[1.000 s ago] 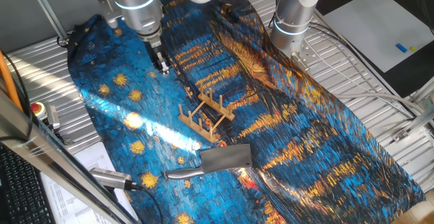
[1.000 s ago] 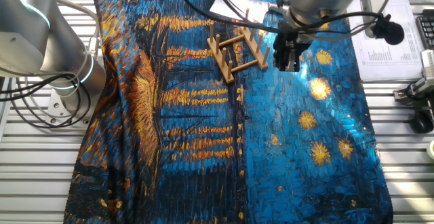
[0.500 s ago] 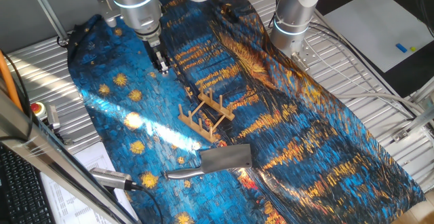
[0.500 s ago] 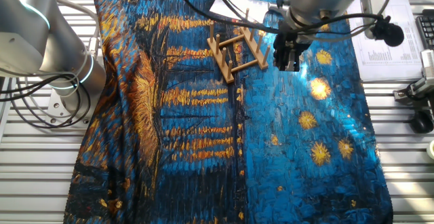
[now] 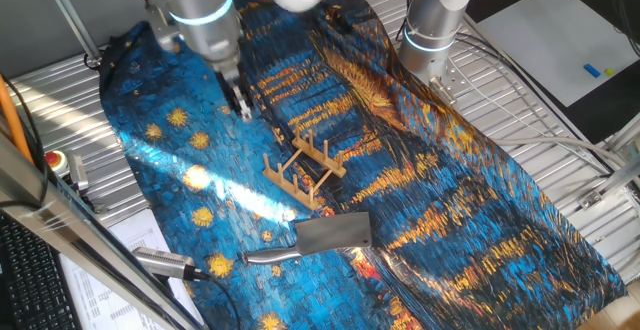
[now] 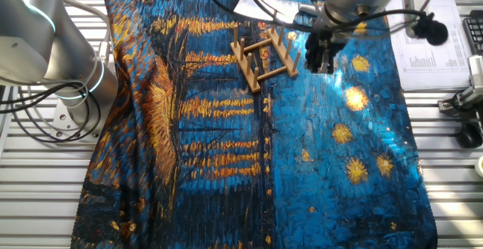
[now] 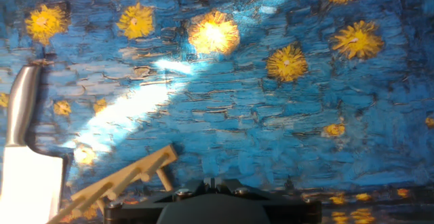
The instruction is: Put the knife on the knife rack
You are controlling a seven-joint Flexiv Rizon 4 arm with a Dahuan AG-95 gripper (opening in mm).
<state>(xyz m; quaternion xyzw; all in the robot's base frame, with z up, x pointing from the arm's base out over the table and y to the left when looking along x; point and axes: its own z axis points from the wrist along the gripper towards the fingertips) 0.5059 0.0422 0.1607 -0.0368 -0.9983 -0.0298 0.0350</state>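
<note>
The broad grey-bladed, silver-handled cleaver lies flat at lower centre, handle pointing lower left, just beyond the light wooden peg rack from the empty gripper at upper left, whose jaw opening I cannot tell.

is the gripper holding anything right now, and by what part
Nothing is held: the gripper hangs over the cloth, and the knife lies apart, beyond the knife rack.

Glossy painted cloth covers the table, bearing a light wooden knife rack and a smooth metal knife.
</note>
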